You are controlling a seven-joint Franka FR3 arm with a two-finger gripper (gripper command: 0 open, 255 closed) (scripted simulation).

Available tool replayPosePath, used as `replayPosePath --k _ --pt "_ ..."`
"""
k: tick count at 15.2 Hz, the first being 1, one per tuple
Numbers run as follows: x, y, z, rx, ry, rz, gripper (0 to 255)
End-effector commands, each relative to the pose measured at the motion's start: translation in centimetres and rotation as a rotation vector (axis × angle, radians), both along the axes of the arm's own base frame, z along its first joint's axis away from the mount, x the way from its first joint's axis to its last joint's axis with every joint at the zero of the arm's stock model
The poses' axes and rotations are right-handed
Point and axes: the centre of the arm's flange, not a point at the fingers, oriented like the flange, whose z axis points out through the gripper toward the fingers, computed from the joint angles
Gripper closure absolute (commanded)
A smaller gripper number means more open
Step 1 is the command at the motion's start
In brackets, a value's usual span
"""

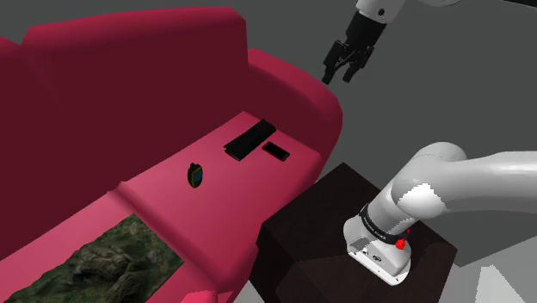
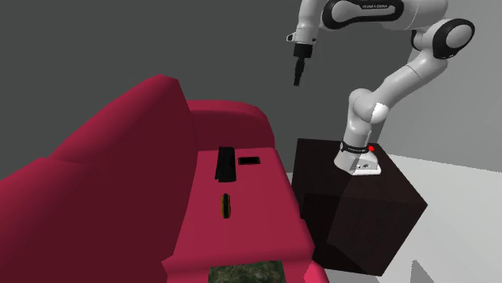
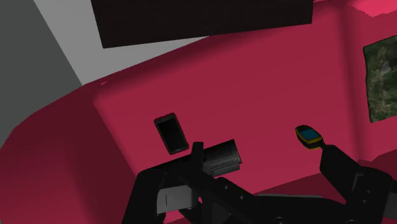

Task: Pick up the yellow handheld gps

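Observation:
The handheld gps (image 1: 196, 175) is a small yellow-rimmed device with a blue-green screen. It rests on the red sofa's seat (image 1: 163, 207), and I also see it as the gps (image 2: 226, 206) and the gps (image 3: 308, 135). My black gripper (image 1: 339, 77) hangs high above the sofa's armrest, far from the gps and off to the shoulder view's right of it. The gripper (image 2: 298, 78) points down. In the wrist view the gripper (image 3: 267, 164) is open, with nothing between its fingers.
A long black bar-shaped object (image 1: 249, 139) and a flat black phone (image 1: 276, 151) lie on the seat between the gps and the armrest (image 1: 301, 95). A mottled green patch (image 1: 120, 262) covers the seat's other end. The dark stand (image 1: 310, 241) sits beside the sofa.

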Motion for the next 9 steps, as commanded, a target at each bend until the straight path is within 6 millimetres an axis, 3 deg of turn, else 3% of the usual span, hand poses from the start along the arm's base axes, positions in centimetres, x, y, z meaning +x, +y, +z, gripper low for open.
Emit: replayPosePath --k 1,9 --pt "0.0 0.0 0.0 0.0 0.0 0.0 0" --pt "3.6 5.0 -8.2 0.001 -0.065 0.041 0"
